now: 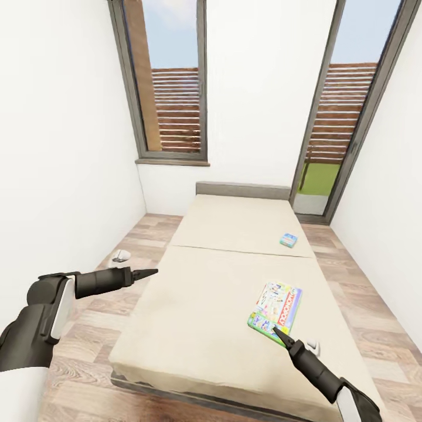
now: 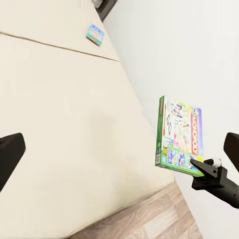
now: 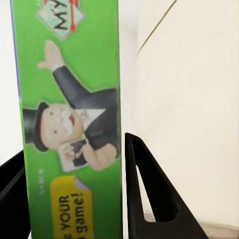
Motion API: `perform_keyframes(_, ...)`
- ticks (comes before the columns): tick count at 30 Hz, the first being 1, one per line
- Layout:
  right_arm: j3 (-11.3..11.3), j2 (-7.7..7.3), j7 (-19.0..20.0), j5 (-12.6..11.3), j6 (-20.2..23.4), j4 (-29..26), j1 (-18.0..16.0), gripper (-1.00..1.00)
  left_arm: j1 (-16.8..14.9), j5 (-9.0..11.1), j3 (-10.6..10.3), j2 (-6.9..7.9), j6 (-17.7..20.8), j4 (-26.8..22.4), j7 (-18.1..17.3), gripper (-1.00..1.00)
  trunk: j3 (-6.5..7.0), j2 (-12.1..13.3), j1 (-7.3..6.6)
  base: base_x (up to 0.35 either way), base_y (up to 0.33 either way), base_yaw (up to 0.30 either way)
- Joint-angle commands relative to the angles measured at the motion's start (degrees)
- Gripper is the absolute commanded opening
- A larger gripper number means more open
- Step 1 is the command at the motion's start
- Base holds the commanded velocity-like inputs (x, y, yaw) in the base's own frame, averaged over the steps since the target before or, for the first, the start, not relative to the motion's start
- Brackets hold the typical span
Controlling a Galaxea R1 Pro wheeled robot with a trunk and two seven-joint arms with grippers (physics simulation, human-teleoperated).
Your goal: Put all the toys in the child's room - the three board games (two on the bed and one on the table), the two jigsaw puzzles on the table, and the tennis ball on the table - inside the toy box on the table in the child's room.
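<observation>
The left claw hovers over the wood floor just beside the bed's left edge, its tips seeming pressed together to a point in the head view; yet the left wrist view shows its two dark fingers at opposite edges with bedcover between them, so I cannot tell its state for sure. It holds nothing. The small white object near it is part of the left arm.

The bed, cream-covered with a grey headboard, carries one game. A small blue box lies flat near the headboard end, towards the right side. Nearer the foot, the green-edged Monopoly box is held above the right side, with the right claw at its near corner.

The left wrist view shows that box raised off the cover, tilted on edge, red "MONOPOLY" lettering readable. The right wrist view shows its green side pinched between the right fingers, with the top-hatted mascot and the words "YOUR game!" on a yellow tag.
</observation>
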Motion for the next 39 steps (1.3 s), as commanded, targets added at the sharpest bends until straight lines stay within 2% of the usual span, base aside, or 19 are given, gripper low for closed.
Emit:
perform_keyframes(1,-0.2,0.08,0.1,-0.1,0.4,0.0,0.0,-1.0,0.0,0.3,0.0,0.01,0.4,0.0,0.0,1.0,0.12,0.4,-0.22,0.0,0.0,0.286)
perform_keyframes(10,-0.3,0.13,0.1,-0.4,0.4,0.0,0.0,-1.0,0.0,0.2,0.0,-0.01,0.4,0.0,0.1,1.0,1.74,4.0,-2.2,0.0,0.0,0.242)
perform_keyframes(18,-0.3,0.38,0.2,-0.5,0.2,0.0,0.0,-1.0,0.0,0.1,0.0,0.0,0.4,0.2,0.1,1.0,3.17,7.2,-3.96,0.0,0.0,0.021)
perform_keyframes(25,-0.1,0.47,0.1,-0.6,-3.2,0.0,0.0,-1.0,0.0,0.1,0.0,0.02,0.4,0.2,0.2,1.0,4.43,10.0,-5.49,0.0,0.0,0.001)
perform_keyframes(39,-0.1,0.47,0.1,-0.7,-3.7,0.1,0.0,-1.0,0.0,0.1,0.0,0.07,0.4,0.2,0.1,1.0,6.94,15.6,-8.57,0.0,0.0,0.0)
